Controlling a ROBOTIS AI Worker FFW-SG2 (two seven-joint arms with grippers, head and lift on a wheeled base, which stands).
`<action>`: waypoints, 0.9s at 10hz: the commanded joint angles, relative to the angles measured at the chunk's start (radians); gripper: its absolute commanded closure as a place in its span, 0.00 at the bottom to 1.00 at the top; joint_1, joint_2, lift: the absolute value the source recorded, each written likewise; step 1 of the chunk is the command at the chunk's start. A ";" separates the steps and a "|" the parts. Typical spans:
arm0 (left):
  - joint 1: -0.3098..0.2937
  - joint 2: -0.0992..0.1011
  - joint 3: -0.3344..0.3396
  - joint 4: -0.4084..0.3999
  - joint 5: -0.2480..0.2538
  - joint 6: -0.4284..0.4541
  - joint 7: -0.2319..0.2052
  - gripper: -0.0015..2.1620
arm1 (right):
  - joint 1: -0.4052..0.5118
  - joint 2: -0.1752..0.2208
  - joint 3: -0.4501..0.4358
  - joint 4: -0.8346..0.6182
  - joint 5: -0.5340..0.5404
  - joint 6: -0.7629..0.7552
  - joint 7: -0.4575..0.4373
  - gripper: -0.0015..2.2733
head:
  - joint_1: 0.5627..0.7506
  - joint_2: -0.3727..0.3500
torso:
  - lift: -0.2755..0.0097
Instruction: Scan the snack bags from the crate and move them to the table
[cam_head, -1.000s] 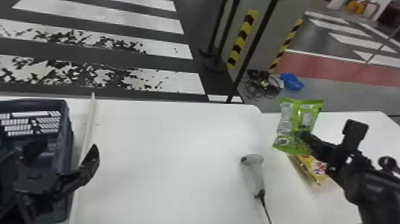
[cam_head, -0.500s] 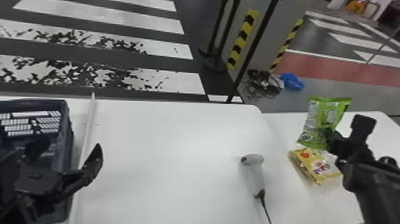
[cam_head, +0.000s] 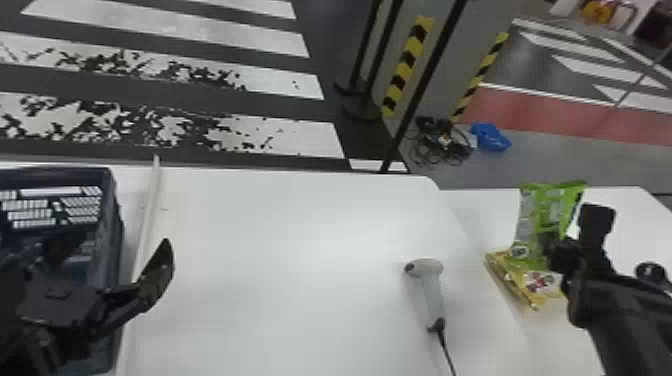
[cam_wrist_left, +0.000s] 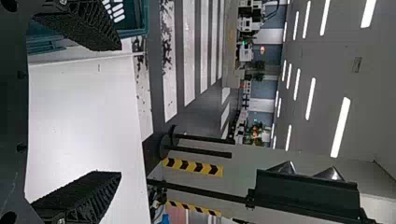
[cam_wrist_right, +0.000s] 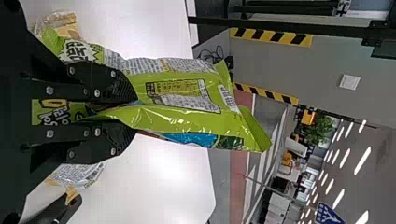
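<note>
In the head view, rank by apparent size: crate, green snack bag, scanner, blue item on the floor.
1. Crate, partly cut off
2. Green snack bag
3. Scanner
4. Blue item

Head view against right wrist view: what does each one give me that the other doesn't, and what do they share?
Head view: the crate, the left gripper beside and over it, and the grey scanner on the table.

Right wrist view: ceiling lights, a blue sign and a plant.

Both: the green snack bag in the right gripper, yellow packaging on the table, and yellow-and-black striped tape.
</note>
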 joint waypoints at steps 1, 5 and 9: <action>0.004 0.003 0.000 -0.015 -0.001 0.000 0.000 0.02 | 0.031 0.008 -0.007 -0.036 -0.006 0.027 0.000 0.00 | 0.70 0.03 | 0.63; 0.010 0.009 -0.005 -0.021 -0.001 0.003 0.000 0.02 | 0.250 0.137 -0.047 -0.491 -0.059 0.153 -0.003 0.00 | 0.70 0.03 | 0.63; 0.045 0.017 0.005 -0.073 -0.011 0.006 0.018 0.02 | 0.500 0.338 -0.018 -0.976 -0.155 0.190 -0.003 0.00 | 0.70 0.03 | 0.63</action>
